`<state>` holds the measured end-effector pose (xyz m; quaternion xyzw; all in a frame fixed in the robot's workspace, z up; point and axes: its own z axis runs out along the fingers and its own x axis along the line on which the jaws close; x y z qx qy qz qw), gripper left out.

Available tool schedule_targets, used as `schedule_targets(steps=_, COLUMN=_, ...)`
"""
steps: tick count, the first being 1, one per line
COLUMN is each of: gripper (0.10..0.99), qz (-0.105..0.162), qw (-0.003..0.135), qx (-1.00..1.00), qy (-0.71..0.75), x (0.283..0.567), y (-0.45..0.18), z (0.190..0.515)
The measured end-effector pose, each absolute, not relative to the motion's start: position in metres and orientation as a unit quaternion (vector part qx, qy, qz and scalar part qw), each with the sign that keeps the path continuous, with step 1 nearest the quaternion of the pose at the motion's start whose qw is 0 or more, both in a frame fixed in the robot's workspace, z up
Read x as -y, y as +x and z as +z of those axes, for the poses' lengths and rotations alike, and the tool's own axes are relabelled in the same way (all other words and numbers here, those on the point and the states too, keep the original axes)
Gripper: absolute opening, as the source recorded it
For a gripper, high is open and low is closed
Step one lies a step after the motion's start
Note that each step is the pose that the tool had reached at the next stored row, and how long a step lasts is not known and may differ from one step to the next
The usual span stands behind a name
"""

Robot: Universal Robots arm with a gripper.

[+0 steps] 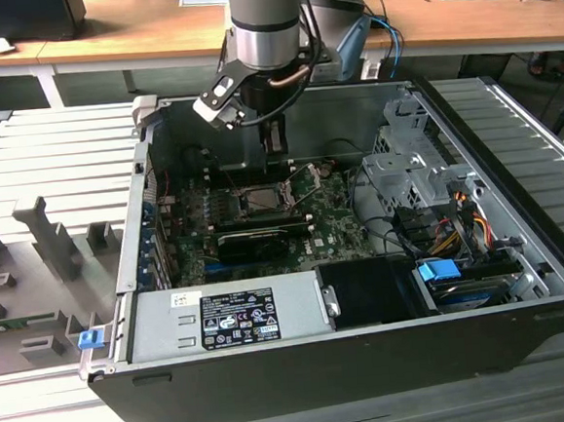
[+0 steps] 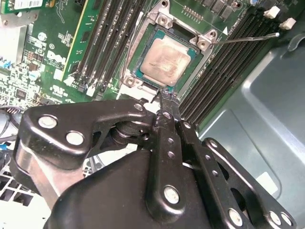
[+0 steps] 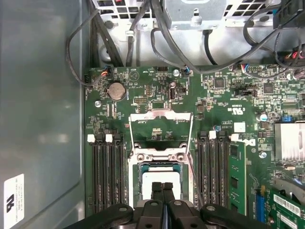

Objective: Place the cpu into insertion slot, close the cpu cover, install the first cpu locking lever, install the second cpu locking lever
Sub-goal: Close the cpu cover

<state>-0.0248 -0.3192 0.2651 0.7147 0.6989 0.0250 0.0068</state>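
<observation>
The cpu (image 2: 164, 62), a flat square chip with a dull metal top, lies seated in the insertion slot (image 2: 135, 61) on the green motherboard, and it also shows as the cpu (image 3: 162, 175) in the first wrist view. The cpu cover (image 3: 161, 116), a thin silver frame, is swung open beyond the socket. One thin locking lever (image 2: 248, 37) sticks out unlatched to the side. My gripper (image 2: 164, 94) hangs just above the socket's near edge, shut with nothing between its fingers. In the exterior view the gripper (image 1: 275, 143) hovers over the socket (image 1: 262, 199).
Black memory slots (image 3: 107, 171) flank the socket on both sides. A long green card (image 1: 255, 240) lies in front of it, then the power supply (image 1: 222, 318). A drive cage (image 1: 405, 162) and bundled cables (image 1: 458, 212) fill the exterior view's right. Case walls (image 1: 135, 203) enclose everything.
</observation>
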Motion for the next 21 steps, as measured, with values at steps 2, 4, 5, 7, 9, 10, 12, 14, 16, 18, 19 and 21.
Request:
schedule_targets(steps=2, gripper=0.106, qz=0.025, qw=0.007, qx=-0.699, qy=0.715, x=0.319, y=-0.025, z=0.269)
schedule_targets(steps=4, gripper=0.106, qz=0.025, qw=0.007, qx=-0.699, qy=0.715, x=0.319, y=-0.023, z=0.271)
schedule_targets(steps=5, gripper=0.106, qz=0.025, qw=0.006, qx=-0.699, qy=0.715, x=0.319, y=-0.021, z=0.271)
schedule_targets(steps=7, gripper=0.106, qz=0.026, qw=0.006, qx=-0.699, qy=0.714, x=0.319, y=-0.017, z=0.271)
schedule_targets(steps=9, gripper=0.106, qz=0.026, qw=0.006, qx=-0.699, qy=0.714, x=0.319, y=-0.017, z=0.274)
schedule_targets(steps=10, gripper=0.106, qz=0.026, qw=0.006, qx=-0.699, qy=0.714, x=0.319, y=-0.017, z=0.276)
schedule_targets(steps=12, gripper=0.106, qz=0.026, qw=0.006, qx=-0.699, qy=0.714, x=0.319, y=-0.016, z=0.277)
schedule_targets(steps=14, gripper=0.106, qz=0.026, qw=0.006, qx=-0.699, qy=0.714, x=0.319, y=-0.014, z=0.278)
schedule_targets(steps=16, gripper=0.106, qz=0.026, qw=0.006, qx=-0.699, qy=0.714, x=0.319, y=-0.012, z=0.278)
schedule_targets(steps=18, gripper=0.106, qz=0.026, qw=0.006, qx=-0.699, qy=0.714, x=0.319, y=-0.009, z=0.278)
schedule_targets(steps=19, gripper=0.106, qz=0.026, qw=0.005, qx=-0.700, qy=0.714, x=0.319, y=-0.007, z=0.278)
schedule_targets(steps=21, gripper=0.106, qz=0.026, qw=0.005, qx=-0.700, qy=0.714, x=0.319, y=-0.001, z=0.278)
